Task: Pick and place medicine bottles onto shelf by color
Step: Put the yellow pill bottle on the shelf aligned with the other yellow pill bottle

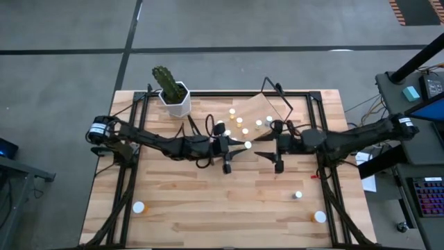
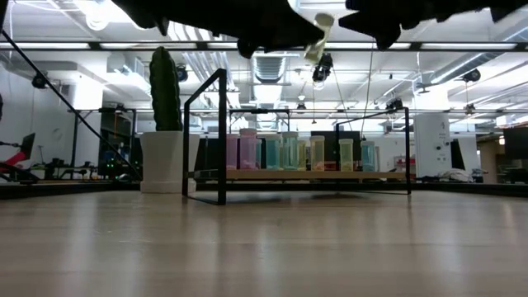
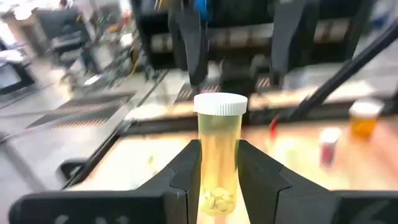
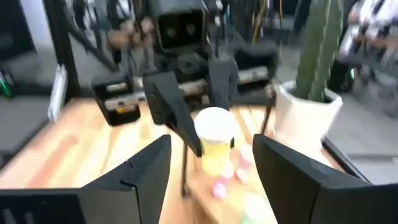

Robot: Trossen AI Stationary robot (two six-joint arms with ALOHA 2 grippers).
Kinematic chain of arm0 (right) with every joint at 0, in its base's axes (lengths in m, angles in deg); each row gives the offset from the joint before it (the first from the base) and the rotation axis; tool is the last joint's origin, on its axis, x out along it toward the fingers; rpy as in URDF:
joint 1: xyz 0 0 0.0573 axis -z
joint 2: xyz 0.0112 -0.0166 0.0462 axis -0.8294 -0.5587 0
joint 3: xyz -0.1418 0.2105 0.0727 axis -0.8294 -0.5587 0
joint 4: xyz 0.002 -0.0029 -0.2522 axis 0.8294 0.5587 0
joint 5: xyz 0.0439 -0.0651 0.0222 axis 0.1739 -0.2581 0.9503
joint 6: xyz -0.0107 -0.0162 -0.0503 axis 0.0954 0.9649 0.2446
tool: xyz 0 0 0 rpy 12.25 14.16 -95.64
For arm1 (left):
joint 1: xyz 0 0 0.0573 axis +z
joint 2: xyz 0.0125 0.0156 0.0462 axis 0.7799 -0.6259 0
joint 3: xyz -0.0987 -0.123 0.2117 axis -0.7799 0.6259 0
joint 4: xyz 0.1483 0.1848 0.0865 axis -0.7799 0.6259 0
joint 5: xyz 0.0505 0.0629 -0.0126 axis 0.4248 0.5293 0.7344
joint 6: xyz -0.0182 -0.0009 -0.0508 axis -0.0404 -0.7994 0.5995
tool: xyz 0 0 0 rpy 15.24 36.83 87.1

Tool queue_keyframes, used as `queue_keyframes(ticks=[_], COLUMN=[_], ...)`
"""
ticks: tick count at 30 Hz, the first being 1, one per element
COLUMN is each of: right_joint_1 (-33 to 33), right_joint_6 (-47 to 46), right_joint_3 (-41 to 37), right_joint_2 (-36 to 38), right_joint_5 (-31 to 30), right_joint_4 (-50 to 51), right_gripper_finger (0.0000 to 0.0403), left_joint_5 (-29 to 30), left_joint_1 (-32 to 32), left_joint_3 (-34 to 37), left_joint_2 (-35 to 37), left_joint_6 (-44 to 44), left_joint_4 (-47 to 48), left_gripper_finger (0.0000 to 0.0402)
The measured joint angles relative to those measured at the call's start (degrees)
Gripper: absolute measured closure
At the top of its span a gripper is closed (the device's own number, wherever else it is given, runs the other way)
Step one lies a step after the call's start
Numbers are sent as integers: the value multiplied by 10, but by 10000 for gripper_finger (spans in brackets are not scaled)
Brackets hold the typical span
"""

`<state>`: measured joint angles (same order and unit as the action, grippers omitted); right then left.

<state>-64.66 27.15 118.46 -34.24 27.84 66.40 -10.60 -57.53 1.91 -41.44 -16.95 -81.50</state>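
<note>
A yellow medicine bottle point(image 3: 218, 158) with a white cap hangs high over the table's middle, with my left gripper point(image 3: 219, 180) shut on it. In the high view its cap point(image 1: 248, 144) shows between both grippers. My right gripper point(image 4: 214, 171) faces it from the table's right side. It is open, its fingers wide apart and clear of the bottle point(image 4: 214, 140). The shelf point(image 1: 258, 111), a tilted light-wood board on a black wire frame, stands behind at the far middle. Several small bottles point(image 1: 243, 123) stand on it. My left gripper pinches the bottle's yellow body point(image 3: 217, 186), at its lower half, between its two fingers. The fingers point(image 3: 186, 168) come level from the table's left and lie across the bottle. The bottle is lifted clear of the table, cap up and slightly tilted point(image 2: 318, 37).
A white pot with a cactus point(image 1: 173, 94) stands at the far left of the shelf. Loose bottles stand near the front edge: one at the left point(image 1: 139, 207), two at the right point(image 1: 297, 195) point(image 1: 320, 217). Bare wood lies between them.
</note>
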Motion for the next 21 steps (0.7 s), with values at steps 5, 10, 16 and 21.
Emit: queue_keyframes(ticks=[5, 10, 16, 21], right_joint_1=[0, 0, 0, 0], right_joint_6=[3, 19, 26, 27], right_joint_3=[80, 113, 119, 121], right_joint_2=[-19, -48, -85, -92], right_joint_5=[-3, -23, -49, -59], right_joint_4=[117, 126, 121, 112], right_gripper_finger=[184, 184, 184, 199], left_joint_5=[25, 25, 25, 25], left_joint_1=[-2, -4, -6, -6], left_joint_3=[0, -1, -1, -1], left_joint_2=[0, 1, 1, 1], left_joint_6=[-20, -20, -21, -21], left_joint_4=[2, 3, -5, -5], left_gripper_finger=[331, 331, 331, 331])
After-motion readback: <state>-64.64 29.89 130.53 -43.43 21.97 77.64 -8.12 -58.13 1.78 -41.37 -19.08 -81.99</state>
